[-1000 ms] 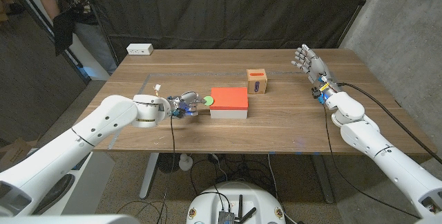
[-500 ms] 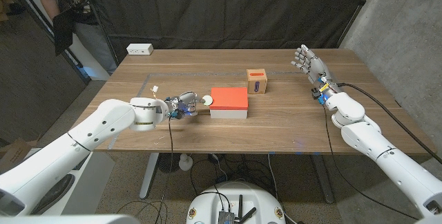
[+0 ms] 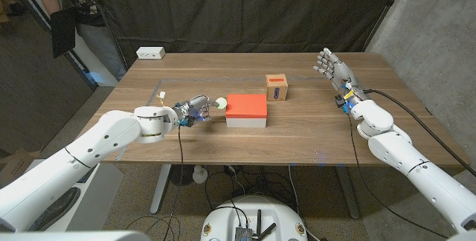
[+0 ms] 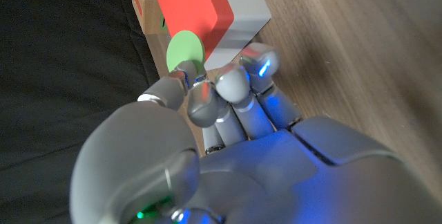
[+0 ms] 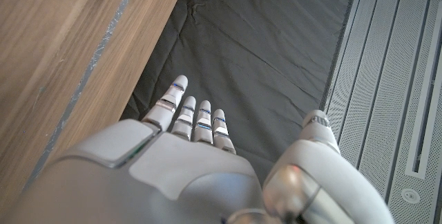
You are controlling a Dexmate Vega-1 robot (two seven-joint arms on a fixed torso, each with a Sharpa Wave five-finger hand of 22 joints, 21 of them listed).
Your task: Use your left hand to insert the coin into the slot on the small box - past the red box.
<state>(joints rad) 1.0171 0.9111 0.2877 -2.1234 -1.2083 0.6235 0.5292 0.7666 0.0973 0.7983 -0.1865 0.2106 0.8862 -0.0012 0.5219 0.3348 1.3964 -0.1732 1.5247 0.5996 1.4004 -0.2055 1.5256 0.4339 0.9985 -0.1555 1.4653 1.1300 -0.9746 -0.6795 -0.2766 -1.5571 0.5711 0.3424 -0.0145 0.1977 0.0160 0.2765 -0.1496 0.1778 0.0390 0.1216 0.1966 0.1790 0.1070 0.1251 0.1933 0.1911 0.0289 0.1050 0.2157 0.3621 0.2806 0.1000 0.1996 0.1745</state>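
Coin (image 3: 220, 103) sits pinched in the left hand (image 3: 195, 110) in the head view, just left of the red box (image 3: 246, 109), with the small box (image 3: 277, 87) beyond it, slightly to the right. Left wrist view: fingertips (image 4: 200, 103) clamp the coin (image 4: 185, 51) edge-up, red box (image 4: 193, 6) ahead, small box (image 4: 146, 6) behind. Right hand (image 3: 332, 68) waits spread, holding nothing, well apart at the far right; in its own wrist view the hand (image 5: 186, 155) is likewise spread.

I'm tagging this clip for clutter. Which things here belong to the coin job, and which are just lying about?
Part of the job:
- green coin, pinched by the left hand
- small box with the slot on top
- red box, to be passed

Lying about:
- white box at the far table edge
- right hand, raised, holding nothing
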